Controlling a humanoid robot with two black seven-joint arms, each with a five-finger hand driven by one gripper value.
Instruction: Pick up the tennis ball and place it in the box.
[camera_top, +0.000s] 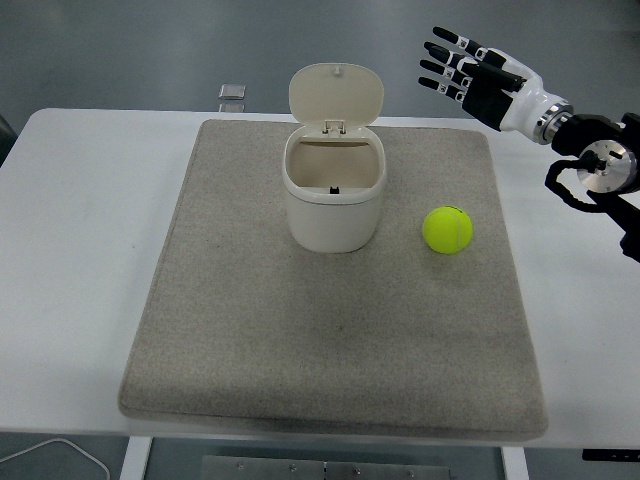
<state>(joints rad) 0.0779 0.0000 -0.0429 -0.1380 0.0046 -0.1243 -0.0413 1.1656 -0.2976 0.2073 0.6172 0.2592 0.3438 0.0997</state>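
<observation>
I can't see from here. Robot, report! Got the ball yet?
Right hand open, raised, empty. Yellow-green fuzzy tennis ball on grey mat, right of open-lidded cream plastic box. Nothing between them.

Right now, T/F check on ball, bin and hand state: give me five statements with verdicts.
1. The yellow-green tennis ball lies on the grey felt mat. True.
2. The cream plastic lidded box is closed. False: its lid stands open.
3. The ball is already inside the box. False: it sits to the box's right, apart from it.
4. The right hand holds the ball. False: it is raised, fingers spread, empty.
5. The mat lies on a white table. True.
</observation>
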